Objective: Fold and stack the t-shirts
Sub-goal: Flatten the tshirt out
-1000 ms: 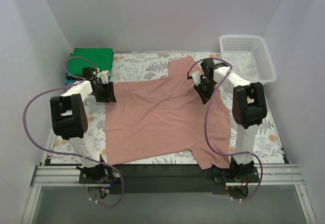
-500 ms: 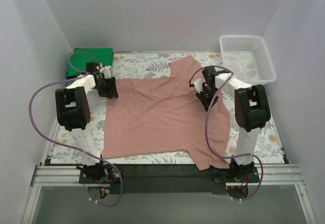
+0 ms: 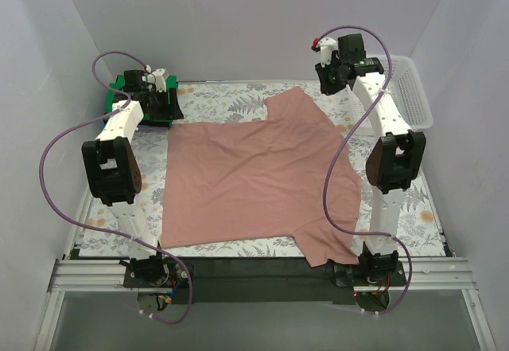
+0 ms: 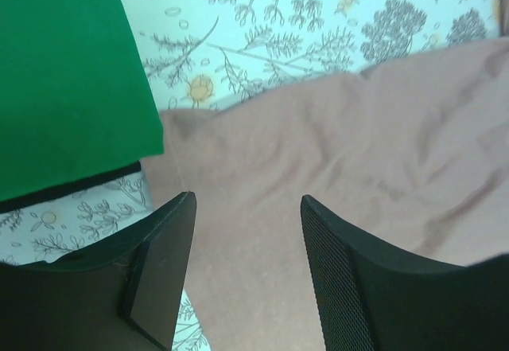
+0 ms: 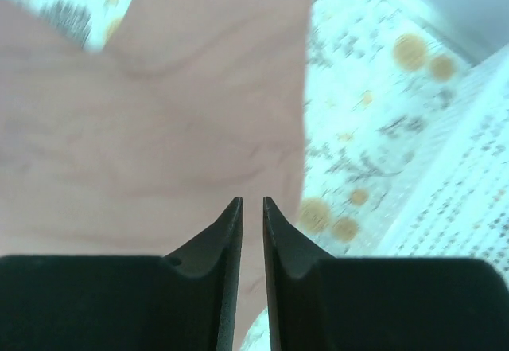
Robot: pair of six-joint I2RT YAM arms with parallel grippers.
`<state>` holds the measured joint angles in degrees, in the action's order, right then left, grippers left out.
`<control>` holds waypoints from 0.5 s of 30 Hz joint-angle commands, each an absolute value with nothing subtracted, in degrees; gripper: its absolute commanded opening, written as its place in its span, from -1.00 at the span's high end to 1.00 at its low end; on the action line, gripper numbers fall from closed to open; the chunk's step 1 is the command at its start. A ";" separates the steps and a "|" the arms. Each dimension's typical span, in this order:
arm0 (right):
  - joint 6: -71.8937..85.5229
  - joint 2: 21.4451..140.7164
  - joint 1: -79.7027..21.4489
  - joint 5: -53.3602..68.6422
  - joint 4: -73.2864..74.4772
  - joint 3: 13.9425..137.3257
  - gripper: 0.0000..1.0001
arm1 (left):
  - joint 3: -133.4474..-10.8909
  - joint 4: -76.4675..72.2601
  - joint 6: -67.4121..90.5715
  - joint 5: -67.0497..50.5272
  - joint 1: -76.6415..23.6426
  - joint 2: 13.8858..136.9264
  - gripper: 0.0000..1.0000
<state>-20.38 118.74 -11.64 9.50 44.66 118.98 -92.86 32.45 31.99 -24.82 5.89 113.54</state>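
Tablecloth (image 3: 231, 100): pink shirt (image 3: 246, 176) under left tool (image 4: 246, 201)

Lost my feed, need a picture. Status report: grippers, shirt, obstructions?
Left gripper open, empty, over corner of pink shirt. Right gripper barely parted, empty, raised. Shirt flat, unfolded. Folded green shirt beside that corner.
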 commanded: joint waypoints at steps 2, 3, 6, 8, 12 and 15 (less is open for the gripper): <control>-15.65 127.60 -10.99 3.70 42.99 125.85 0.45 | -96.15 31.03 34.10 -25.93 5.98 113.11 -0.11; -15.04 128.23 -10.99 2.91 41.06 126.21 0.37 | -96.41 30.94 34.36 -25.84 5.98 113.38 -0.11; -14.15 129.55 -10.99 1.76 36.93 125.42 0.22 | -96.68 30.94 34.28 -25.84 5.98 113.91 -0.11; -12.84 129.38 -10.99 2.37 31.75 122.97 0.14 | -96.24 30.41 34.28 -25.75 5.89 113.99 -0.12; -10.81 130.69 -10.99 3.60 25.67 121.64 -0.05 | -95.71 30.15 33.84 -23.74 5.89 114.78 -0.12; -10.46 133.41 -10.99 4.04 23.12 122.60 -0.16 | -95.27 29.97 33.75 -22.42 5.89 115.66 -0.15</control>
